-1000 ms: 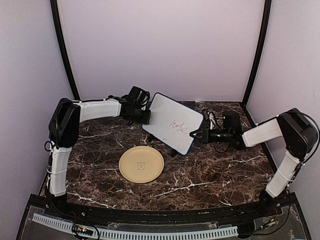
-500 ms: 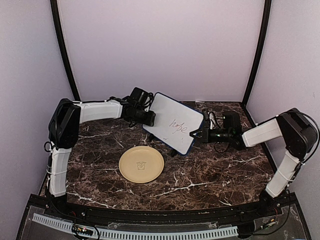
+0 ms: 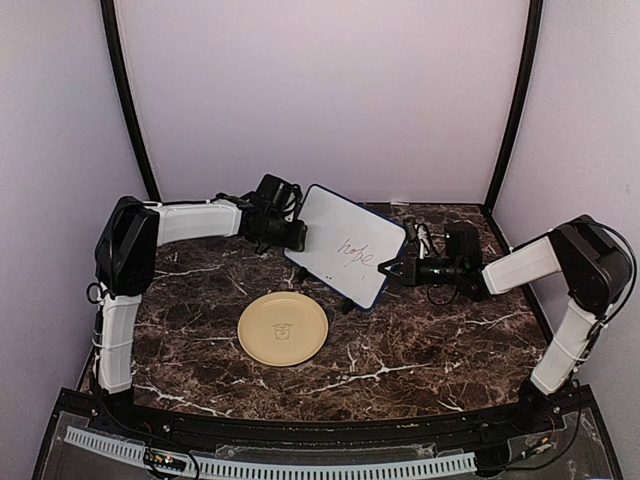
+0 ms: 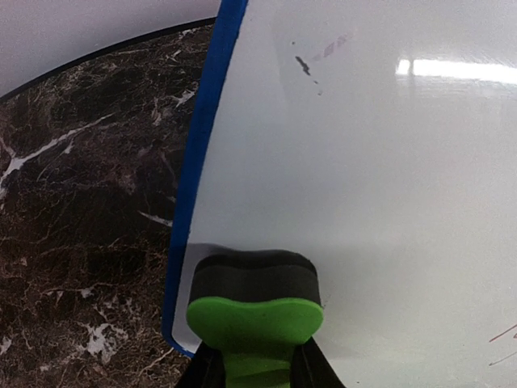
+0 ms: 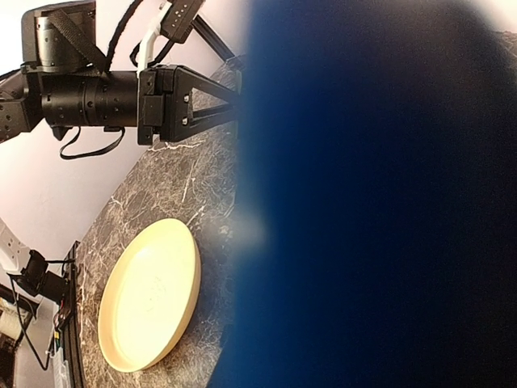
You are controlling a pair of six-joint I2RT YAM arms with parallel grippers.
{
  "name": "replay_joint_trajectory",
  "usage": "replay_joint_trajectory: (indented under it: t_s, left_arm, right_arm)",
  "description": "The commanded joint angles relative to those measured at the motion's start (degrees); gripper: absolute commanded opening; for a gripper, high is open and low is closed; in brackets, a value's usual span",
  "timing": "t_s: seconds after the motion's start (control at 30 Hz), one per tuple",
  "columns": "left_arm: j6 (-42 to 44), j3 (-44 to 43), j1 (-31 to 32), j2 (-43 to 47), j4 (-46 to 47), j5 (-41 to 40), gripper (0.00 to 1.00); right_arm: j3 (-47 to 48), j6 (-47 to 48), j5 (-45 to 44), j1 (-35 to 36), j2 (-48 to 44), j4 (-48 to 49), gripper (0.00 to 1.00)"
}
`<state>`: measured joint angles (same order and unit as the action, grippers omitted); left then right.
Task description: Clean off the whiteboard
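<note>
**Eraser at the board's left end, the writing farther along toward the right arm**

We see the whiteboard (image 3: 345,245) standing propped and tilted on the desk (image 3: 430,340), toward the back and between the two arms. A tan plate (image 3: 283,328) lies on the desk in front of it, apart from it.

The board's long axis runs from the left arm at the upper left down toward the right arm at the lower right. The left fingers (image 4: 203,376) are clamped on a green eraser (image 4: 254,315). Its dark pad is pressed flat against the white face, just inside the blue frame at the board's left end, close to a rounded corner.

The handwriting (image 3: 355,250) sits near the middle of the face. From the eraser it lies along the long axis, toward the right arm. In the left wrist view a small dark mark (image 4: 303,65) shows ahead of the pad, and a few thin strokes show at the far edge of the picture.

The right fingers (image 3: 388,268) are drawn together at the board's right edge. The right wrist view is filled with a dark blue blur, so we cannot tell whether they pinch the frame or only brace it.

We judge that the left arm is the one placed to wipe. The coming move would carry the pad along the board's length toward the right arm, across the writing. The board's tilt and light stand suggest it could shift if it is pushed hard.
</note>
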<state>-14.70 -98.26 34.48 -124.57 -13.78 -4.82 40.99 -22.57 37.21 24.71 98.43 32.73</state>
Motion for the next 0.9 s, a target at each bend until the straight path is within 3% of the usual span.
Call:
replay_joint_trajectory:
  t_s: [0.0, 0.1, 0.33, 0.5, 0.87]
  left_arm:
    - [-0.89, 2.45, -2.15, 1.62, 4.39, 6.78, 0.0]
    - [0.33, 2.29, -2.2, 1.27, 7.1, 13.18, 0.0]
    - [2.86, -0.49, -0.78, 0.56, 5.32, 14.48, 0.0]
    - [6.09, -6.73, 4.34, -2.6, -1.15, 10.67, 0.0]
    - [4.32, -13.94, 11.98, -8.96, -7.69, 3.58, 0.0]
  right_arm:
    - [-3.11, 5.96, 2.1, 0.22, 3.44, -11.68, 0.0]
    - [-3.11, 5.67, 2.91, -0.07, 3.85, -11.35, 0.0]
    - [-2.86, 5.11, 3.1, -0.62, 4.79, -11.14, 0.0]
    - [-2.93, 5.15, 3.13, -0.62, 4.74, -10.98, 0.0]
    - [-3.29, 4.9, 3.05, -0.63, 4.42, -10.42, 0.0]
